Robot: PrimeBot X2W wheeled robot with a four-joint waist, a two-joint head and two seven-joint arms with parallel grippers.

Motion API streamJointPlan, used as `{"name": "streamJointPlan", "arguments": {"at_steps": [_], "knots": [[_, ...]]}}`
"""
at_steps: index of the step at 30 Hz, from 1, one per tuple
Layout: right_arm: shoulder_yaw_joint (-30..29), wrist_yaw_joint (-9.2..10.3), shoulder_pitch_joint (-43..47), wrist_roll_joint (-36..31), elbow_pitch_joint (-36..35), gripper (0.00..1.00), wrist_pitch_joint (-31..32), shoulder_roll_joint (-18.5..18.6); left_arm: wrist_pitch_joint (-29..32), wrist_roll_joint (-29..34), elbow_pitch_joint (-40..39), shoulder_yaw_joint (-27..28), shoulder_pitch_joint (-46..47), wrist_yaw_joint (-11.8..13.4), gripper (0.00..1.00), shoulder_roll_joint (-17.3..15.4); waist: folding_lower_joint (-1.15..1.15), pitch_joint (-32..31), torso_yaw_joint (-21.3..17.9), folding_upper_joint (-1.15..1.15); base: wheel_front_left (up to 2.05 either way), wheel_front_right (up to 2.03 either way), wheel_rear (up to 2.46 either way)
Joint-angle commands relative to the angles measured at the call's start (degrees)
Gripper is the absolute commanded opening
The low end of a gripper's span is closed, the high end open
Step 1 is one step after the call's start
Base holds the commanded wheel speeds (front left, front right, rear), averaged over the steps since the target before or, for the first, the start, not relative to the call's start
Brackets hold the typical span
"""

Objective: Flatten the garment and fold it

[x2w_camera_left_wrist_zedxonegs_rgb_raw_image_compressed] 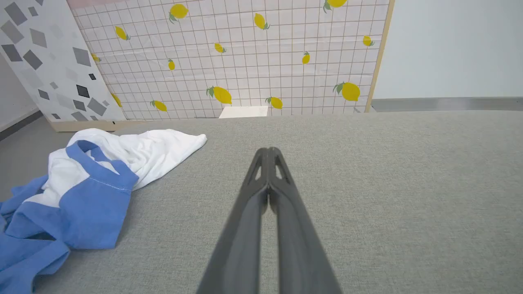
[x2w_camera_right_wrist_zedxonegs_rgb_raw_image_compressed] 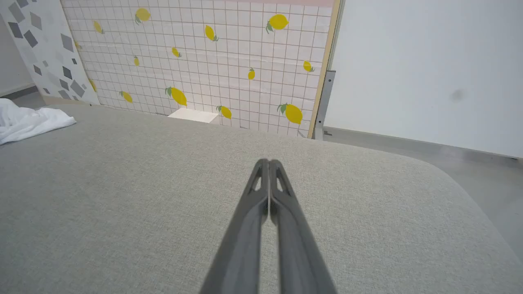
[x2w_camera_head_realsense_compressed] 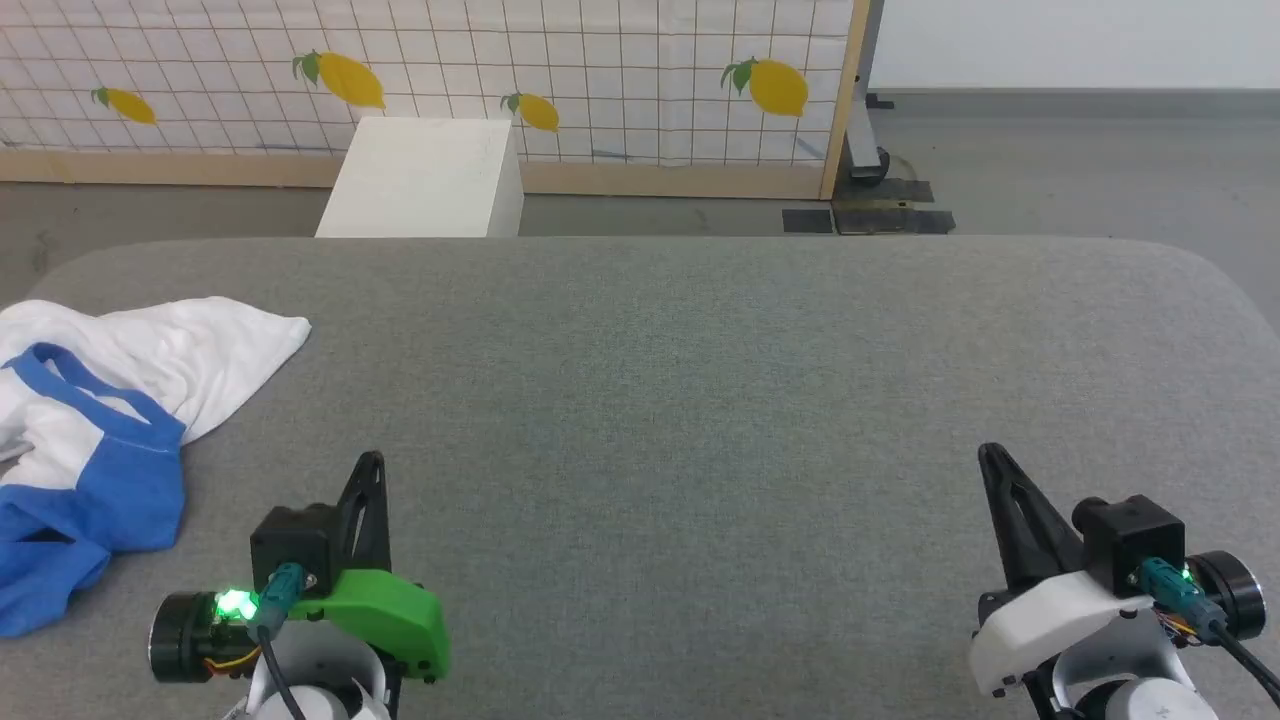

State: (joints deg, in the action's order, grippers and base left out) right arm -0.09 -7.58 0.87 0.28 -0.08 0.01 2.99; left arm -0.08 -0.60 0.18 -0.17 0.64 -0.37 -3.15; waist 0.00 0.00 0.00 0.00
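The garment is a crumpled white T-shirt with royal-blue parts, bunched at the left edge of the grey padded table. In the left wrist view the garment lies to the left of my fingers. A white corner of the garment shows at the far left of the right wrist view. My left gripper rests at the lower left, shut and empty, a little right of the cloth. At the lower right, my right gripper is shut and empty, far from the garment. Both pairs of fingertips press together over bare fabric.
A white box stands on the floor behind the table's far edge. Behind it runs a lemon-patterned tiled panel with a wooden frame. The table's rounded right corner drops to the grey floor.
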Motion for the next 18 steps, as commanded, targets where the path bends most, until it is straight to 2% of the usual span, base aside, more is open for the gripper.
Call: {"name": "streamJointPlan", "arguments": {"at_steps": [1, 13, 14, 18], "knots": [[0.09, 0.09, -0.87, -0.28, 0.08, 0.0, -0.01, -0.12, 0.08, 0.6, -0.18, 0.17, -0.64, 0.37, 0.0, 0.27, 0.0, 0.0, 0.0, 0.0, 0.0, 0.0, 0.0], [0.09, 0.09, -0.87, -0.28, 0.08, 0.0, -0.01, -0.12, 0.08, 0.6, -0.18, 0.17, -0.64, 0.37, 0.0, 0.27, 0.0, 0.0, 0.0, 0.0, 0.0, 0.0, 0.0], [0.09, 0.09, -0.87, -0.28, 0.08, 1.0, -0.01, -0.12, 0.08, 0.6, -0.18, 0.17, -0.64, 0.37, 1.0, 0.27, 0.0, 0.0, 0.0, 0.0, 0.0, 0.0, 0.0], [-0.01, 0.0, 0.03, 0.04, 0.01, 1.0, -0.02, 0.01, -0.03, -0.11, 0.03, -0.14, 0.02, 0.0, 1.0, -0.01, 0.0, 0.0, 0.0, 0.0, 0.0, 0.0, 0.0]]}}
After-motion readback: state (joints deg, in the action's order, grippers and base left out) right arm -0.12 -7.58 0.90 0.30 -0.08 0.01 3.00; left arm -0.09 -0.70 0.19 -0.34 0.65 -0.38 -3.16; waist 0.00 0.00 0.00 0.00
